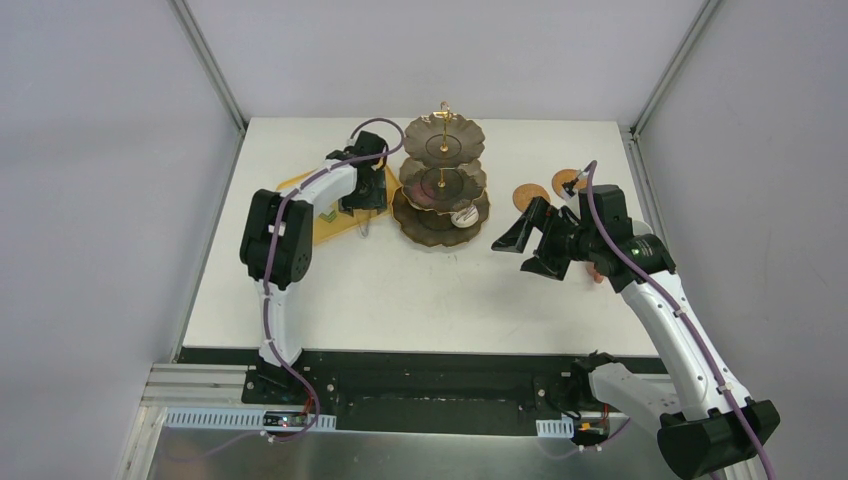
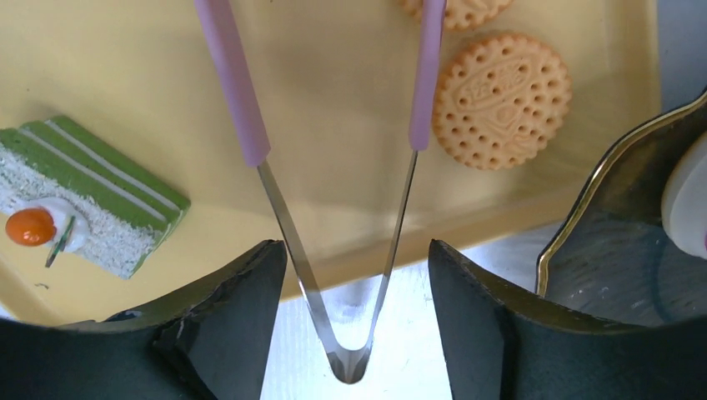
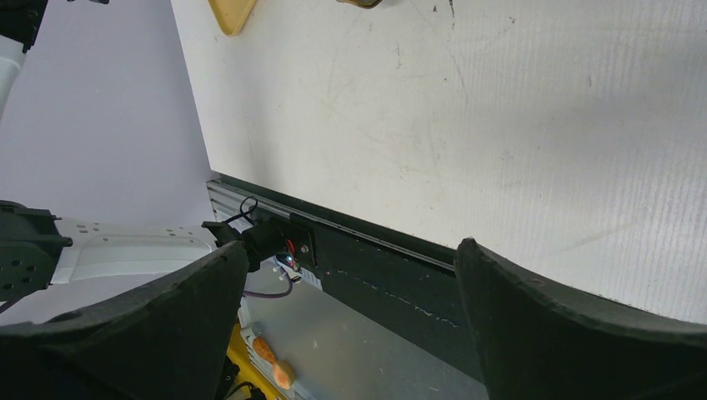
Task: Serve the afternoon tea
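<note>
A dark three-tier stand (image 1: 441, 180) with a gold rod stands at the back centre of the table, with a small white cake (image 1: 463, 215) on its bottom tier. Left of it lies a yellow tray (image 2: 333, 83) holding a green layered cake (image 2: 79, 196) and orange cookies (image 2: 503, 100). My left gripper (image 2: 357, 325) is open over the tray's near edge. Its fingers (image 2: 242, 317) straddle the bend of metal tongs (image 2: 350, 358) without touching them. Two woven coasters (image 1: 529, 195) lie right of the stand. My right gripper (image 1: 530, 245) hangs open and empty near them. I can make out no cups.
The stand's scalloped gold-edged rim (image 2: 617, 242) is close to the right of my left gripper. In the right wrist view I see the white table (image 3: 458, 125), its dark front rail (image 3: 392, 267) and the tray's corner (image 3: 231, 12).
</note>
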### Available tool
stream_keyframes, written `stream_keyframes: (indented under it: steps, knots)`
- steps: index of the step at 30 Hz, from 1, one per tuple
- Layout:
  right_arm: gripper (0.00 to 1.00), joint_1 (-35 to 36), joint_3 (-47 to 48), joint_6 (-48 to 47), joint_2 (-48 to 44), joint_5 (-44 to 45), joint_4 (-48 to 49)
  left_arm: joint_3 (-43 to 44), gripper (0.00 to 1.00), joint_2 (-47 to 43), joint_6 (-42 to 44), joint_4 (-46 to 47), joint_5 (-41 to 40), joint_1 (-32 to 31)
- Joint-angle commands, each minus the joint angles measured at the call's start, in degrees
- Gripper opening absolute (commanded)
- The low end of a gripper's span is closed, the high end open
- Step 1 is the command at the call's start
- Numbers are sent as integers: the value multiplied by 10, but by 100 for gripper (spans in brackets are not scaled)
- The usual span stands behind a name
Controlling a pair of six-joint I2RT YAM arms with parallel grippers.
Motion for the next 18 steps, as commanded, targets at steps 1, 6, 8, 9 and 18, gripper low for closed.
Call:
stream_keyframes:
  steps: [1,6,8,9,18]
  knots:
    - [99,-5,6,-3,-4,1,0,39,64,20,3,-24,-20,-3]
    - [99,-5,7,-1,-3,1,-1,64,61,39,10,-37,-21,-3]
    - [99,-5,8,-1,-1,2,0,72,60,44,10,-44,-20,-2]
    - [99,-5,8,-1,-2,2,-1,73,59,43,12,-43,-19,-2]
    - [99,-5,9,0,-4,3,-1,94,38,43,22,-59,-22,0]
